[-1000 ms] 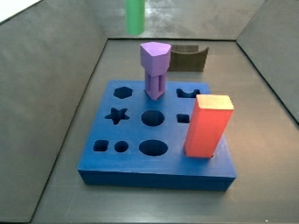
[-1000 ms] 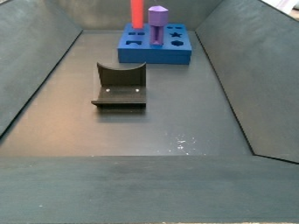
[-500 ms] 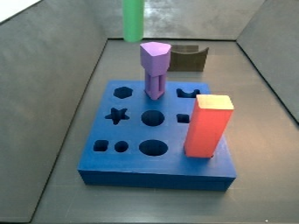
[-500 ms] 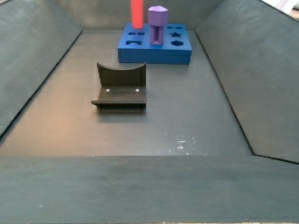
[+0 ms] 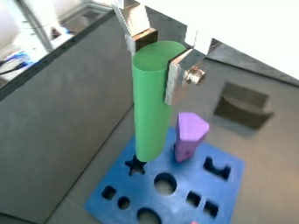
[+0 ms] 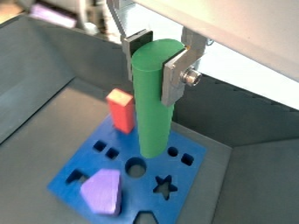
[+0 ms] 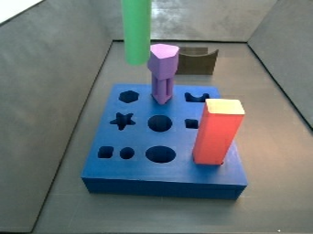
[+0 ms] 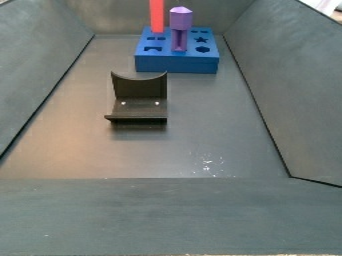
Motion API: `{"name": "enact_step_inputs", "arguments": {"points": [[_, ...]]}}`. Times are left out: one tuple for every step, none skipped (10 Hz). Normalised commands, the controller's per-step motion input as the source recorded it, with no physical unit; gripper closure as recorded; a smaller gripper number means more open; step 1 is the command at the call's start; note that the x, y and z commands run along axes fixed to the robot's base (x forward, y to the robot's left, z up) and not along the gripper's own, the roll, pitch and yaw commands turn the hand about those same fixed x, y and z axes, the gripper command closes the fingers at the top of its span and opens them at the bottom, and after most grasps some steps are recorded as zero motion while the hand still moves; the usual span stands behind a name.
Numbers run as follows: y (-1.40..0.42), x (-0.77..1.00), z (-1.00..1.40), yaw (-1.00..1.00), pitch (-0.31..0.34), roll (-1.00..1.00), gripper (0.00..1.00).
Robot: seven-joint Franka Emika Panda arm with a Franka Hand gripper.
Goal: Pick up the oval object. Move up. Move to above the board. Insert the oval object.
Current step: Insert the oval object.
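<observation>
Grey sheet forms the walled floor (image 8: 174, 150) of the bin, the largest element, bare over most of its span in a side view. The blue board (image 7: 166, 142) comes next: a thick square block with dark star, round, square and hexagonal holes, lying toward the far end wall of the bin in a side view (image 8: 178, 52), well apart from the fixture (image 8: 136, 100), the dark L-shaped bracket standing nearer mid-floor.

On the board stand two pieces. The red rectangular block (image 7: 219, 132) occupies a hole near one corner of the board; the purple peg (image 7: 162, 73) stands upright in a hole along the edge beyond it.

My gripper (image 5: 162, 54) hangs above the board, its jaws closed narrow on the upper part of the oval object (image 5: 152, 109), the tall bright green peg. Both wrist views show my silver finger plates (image 6: 177, 74) pressed against its opposite sides.

The deciding relation: the peg's long axis runs straight down from my jaws, upright, its lower end above the board's face and not yet in any hole. In a wrist view (image 6: 152, 96) the tip appears over the region of a round hole, beside the star; I cannot tell whether it is centred on the oval opening. I judge the insertion will need a lateral correction before descent, then a straight push along that axis.
</observation>
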Motion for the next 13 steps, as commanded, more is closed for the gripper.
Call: {"name": "enact_step_inputs", "arguments": {"points": [[-0.25, 0.0, -0.13, -0.87, 0.049, 0.05, 1.0], [-0.1, -0.01, -0.16, -0.95, 0.047, 0.08, 1.0], [-0.09, 0.0, -0.15, -0.96, 0.029, 0.08, 1.0], [-0.15, 0.0, -0.04, -0.95, 0.0, 0.02, 1.0], [-0.17, 0.0, -0.06, -0.95, 0.0, 0.0, 1.0], [-0.24, 0.05, -0.09, -0.87, 0.0, 0.0, 1.0], [-0.25, 0.16, -0.11, -0.77, 0.0, 0.0, 1.0], [-0.31, 0.46, -0.14, -0.49, 0.0, 0.01, 1.0], [-0.34, 0.53, -0.15, -0.42, 0.0, 0.01, 1.0], [-0.33, 0.53, -0.15, -0.45, 0.0, 0.01, 1.0], [-0.27, 0.37, -0.13, -0.62, 0.0, 0.0, 1.0], [-0.24, 0.18, -0.09, -0.8, 0.0, 0.0, 1.0], [-0.23, 0.09, -0.09, -0.88, 0.0, 0.0, 1.0]]}}
